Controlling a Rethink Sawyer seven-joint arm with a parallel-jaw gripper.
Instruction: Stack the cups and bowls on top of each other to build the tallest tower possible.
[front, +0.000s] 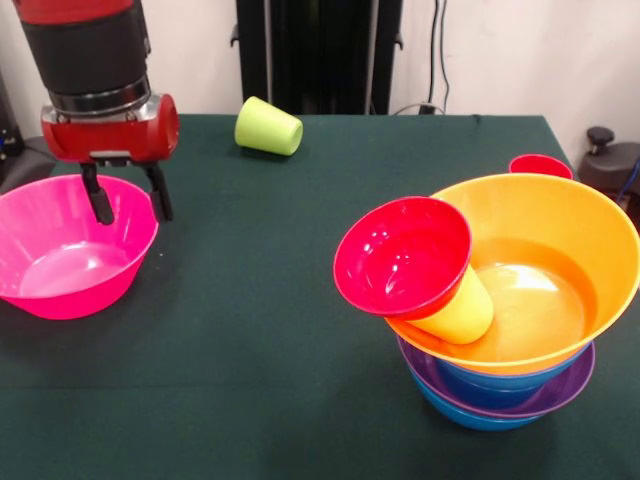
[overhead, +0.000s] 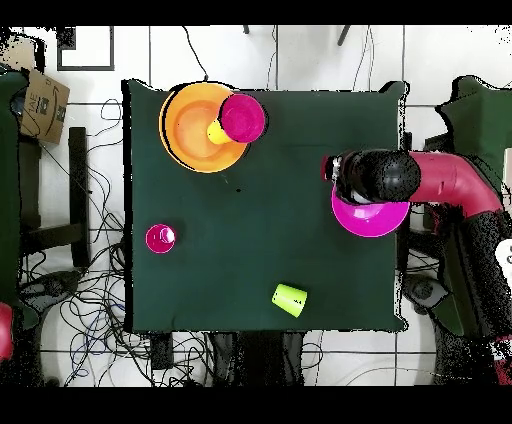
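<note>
The tower (front: 500, 330) stands at the right: blue and purple bowls (front: 540, 385) at the bottom, a wide orange bowl (front: 545, 285) above them. A yellow cup (front: 460, 310) leans in the orange bowl, with a small red bowl (front: 400, 255) tilted on it. At the left my gripper (front: 125, 205) hangs open over the large pink bowl (front: 65, 255), one finger inside its right rim and one outside. A lime green cup (front: 268, 127) lies on its side at the back. A red cup (front: 540, 164) shows behind the tower. From overhead: tower (overhead: 195, 130), pink bowl (overhead: 370, 218), lime cup (overhead: 289, 299), red cup (overhead: 160, 238).
The dark green table (front: 270, 330) ends close to the tower's right side. In the overhead view the arm's wrist (overhead: 378, 176) covers part of the pink bowl, which sits by the table's right edge. A cardboard box (overhead: 40, 100) and cables lie off the table.
</note>
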